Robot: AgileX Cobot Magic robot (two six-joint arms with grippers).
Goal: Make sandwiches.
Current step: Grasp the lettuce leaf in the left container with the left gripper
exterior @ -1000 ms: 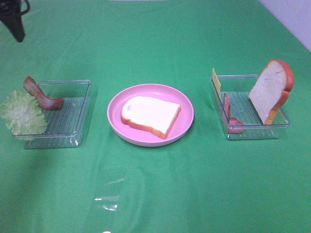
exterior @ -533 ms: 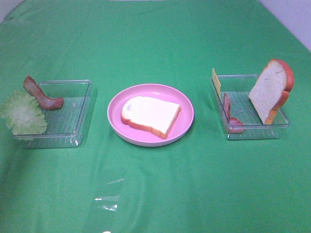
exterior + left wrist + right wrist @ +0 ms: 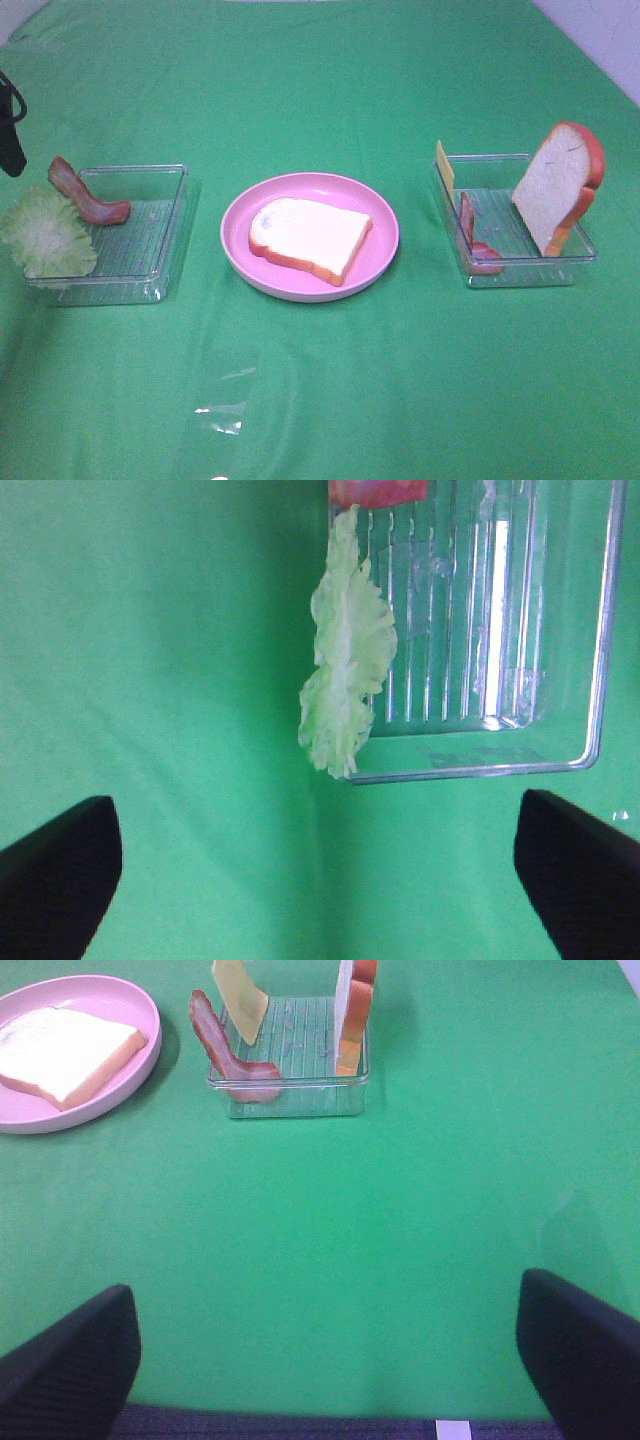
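1. The left gripper hangs empty, its jaws spread wide, over the green cloth.
2. Just ahead of it, the lettuce drapes over the edge of a clear tray, and a bacon strip lies beyond.
3. The right gripper is likewise spread and empty.
4. Well ahead of it, a second tray holds another bacon strip, cheese and an upright bread slice.
5. Off toward the left gripper's side, a flat bread slice lies on the pink plate.

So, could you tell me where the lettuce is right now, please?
In the exterior high view the lettuce is on the far left, leaning against the outer left wall of the left tray, right beside a bacon strip.
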